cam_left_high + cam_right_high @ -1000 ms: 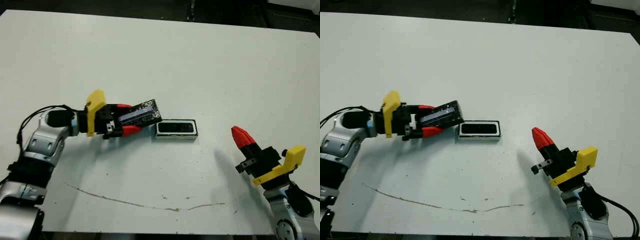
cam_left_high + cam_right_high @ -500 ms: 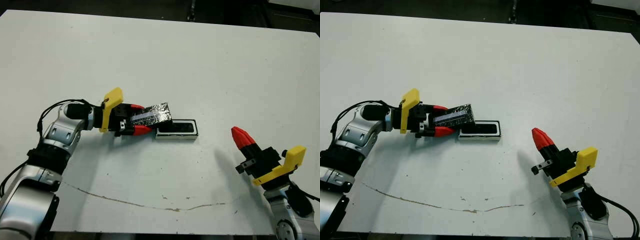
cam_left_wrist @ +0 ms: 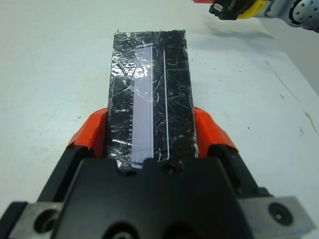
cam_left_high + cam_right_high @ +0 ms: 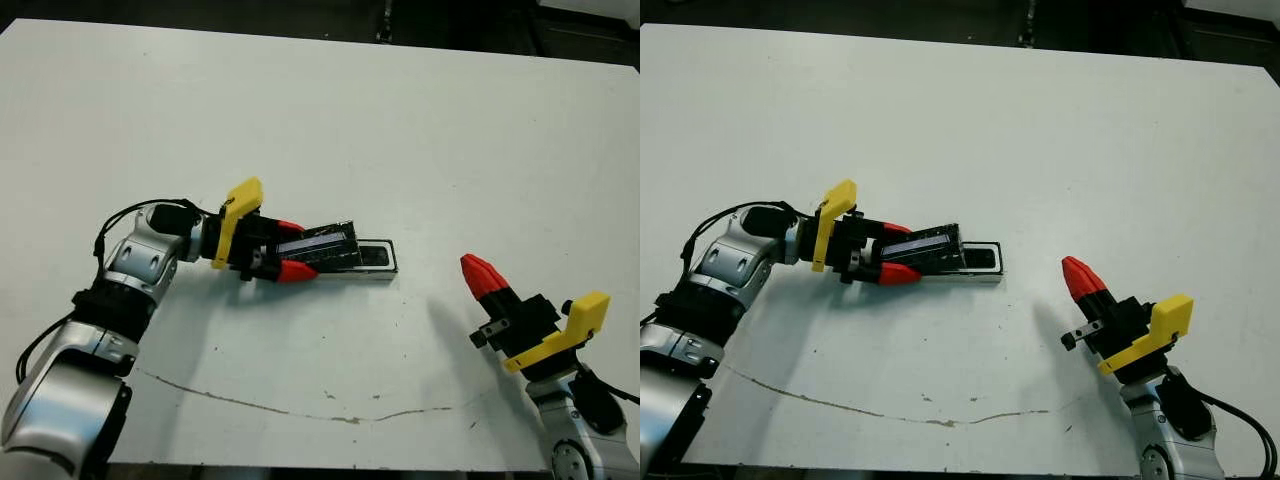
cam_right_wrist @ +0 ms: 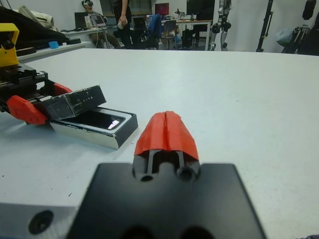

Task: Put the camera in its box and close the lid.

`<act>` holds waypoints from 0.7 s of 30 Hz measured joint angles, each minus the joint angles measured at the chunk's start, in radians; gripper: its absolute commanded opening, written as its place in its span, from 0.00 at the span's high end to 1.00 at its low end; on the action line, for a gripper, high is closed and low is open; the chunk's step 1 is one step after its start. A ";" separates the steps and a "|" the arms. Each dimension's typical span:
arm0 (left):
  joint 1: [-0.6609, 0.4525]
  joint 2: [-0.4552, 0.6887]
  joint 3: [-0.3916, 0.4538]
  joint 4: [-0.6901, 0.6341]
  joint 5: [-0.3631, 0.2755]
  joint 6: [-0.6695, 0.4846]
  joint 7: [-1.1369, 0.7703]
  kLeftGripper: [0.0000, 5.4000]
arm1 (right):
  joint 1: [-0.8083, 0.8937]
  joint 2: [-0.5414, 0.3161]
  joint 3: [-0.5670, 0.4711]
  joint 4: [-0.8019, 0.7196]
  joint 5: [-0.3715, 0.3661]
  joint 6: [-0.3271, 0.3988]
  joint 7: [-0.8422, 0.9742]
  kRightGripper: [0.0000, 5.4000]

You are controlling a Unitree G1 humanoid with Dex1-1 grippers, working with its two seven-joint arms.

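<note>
My left gripper (image 4: 295, 249) is shut on the lid (image 4: 330, 245), a black slab with crinkly foil, gripped by its long sides (image 3: 149, 74). The lid lies slanted over the left part of the box (image 4: 385, 264), a shallow white-lined tray near the table's middle. Only the box's right end shows past the lid. The camera (image 5: 97, 119) lies inside the box as a glossy black shape. My right gripper (image 4: 480, 276) is shut and holds nothing. It hovers to the right of the box, nearer the front edge, pointing towards it (image 5: 167, 130).
A thin brownish line (image 4: 300, 405) runs across the table near its front edge. Beyond the far edge the right wrist view shows desks, chairs and a person (image 5: 122, 20) standing in the room.
My left gripper has carried the lid to the right and down. It was left of the box; now it overlaps the box's left part. The right arm has stayed still.
</note>
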 measured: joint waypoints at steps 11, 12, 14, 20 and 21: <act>0.003 -0.021 -0.017 0.014 0.029 -0.071 0.029 0.42 | 0.003 0.000 0.002 0.003 0.011 0.000 0.001 1.00; 0.007 -0.027 -0.023 0.014 0.040 -0.090 0.044 0.42 | 0.003 0.000 0.003 0.003 0.011 0.000 0.001 1.00; 0.011 -0.039 -0.031 0.021 0.057 -0.115 0.069 0.42 | 0.003 0.000 0.005 0.003 0.011 0.000 0.001 1.00; -0.025 -0.067 -0.057 0.085 0.071 -0.127 0.078 0.42 | 0.010 0.000 0.006 0.003 0.009 -0.002 -0.001 1.00; -0.034 -0.073 -0.062 0.100 0.073 -0.128 0.077 0.42 | 0.010 0.000 0.006 0.004 0.009 -0.005 -0.001 1.00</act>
